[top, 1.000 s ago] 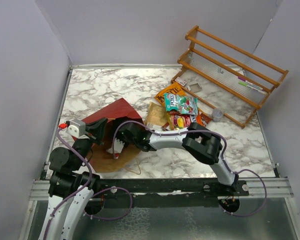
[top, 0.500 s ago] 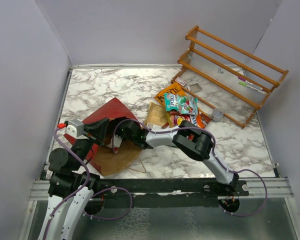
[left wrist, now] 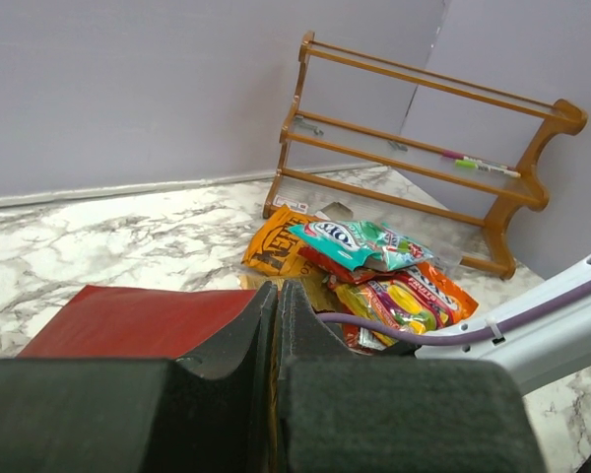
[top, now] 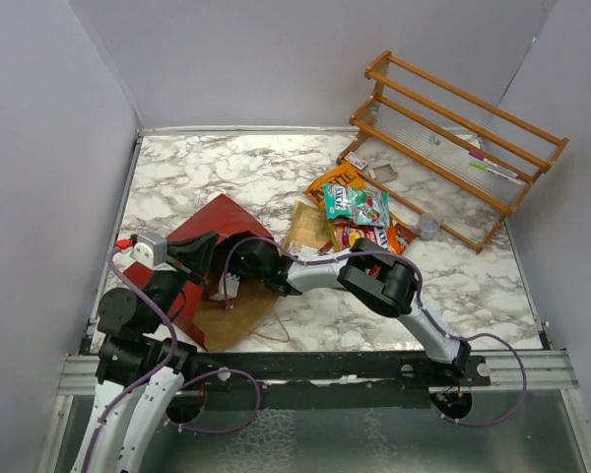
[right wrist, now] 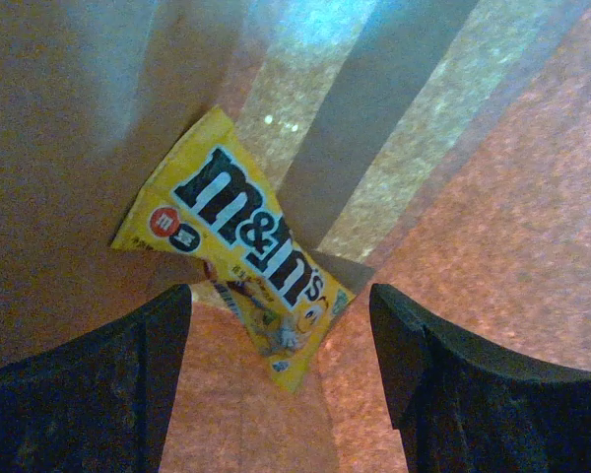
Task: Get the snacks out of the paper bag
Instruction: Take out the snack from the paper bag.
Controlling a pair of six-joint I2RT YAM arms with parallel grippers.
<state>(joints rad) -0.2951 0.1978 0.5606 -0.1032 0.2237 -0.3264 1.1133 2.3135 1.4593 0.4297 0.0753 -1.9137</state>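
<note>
The paper bag (top: 225,219), dark red outside and brown inside, lies on its side at the left. My left gripper (top: 210,242) is shut on the upper edge of its mouth; in the left wrist view a thin tan paper edge sits between the closed fingers (left wrist: 274,296). My right gripper (top: 226,287) reaches into the bag's mouth. In the right wrist view it is open (right wrist: 281,370), with a yellow M&M's packet (right wrist: 238,248) lying on the brown paper just beyond the fingertips. The other snacks (top: 355,212) lie piled on the table: orange Kettle bag, teal, tan, red and yellow packs.
A wooden slatted rack (top: 463,138) holding pens stands at the back right. A small grey cup (top: 428,226) sits by its foot. A small card (top: 358,161) lies near the rack. Grey walls close in the marble table (top: 207,168).
My right arm has pushed leftward, deeper into the bag. My left gripper has shifted slightly right and up with the bag's edge still in it.
</note>
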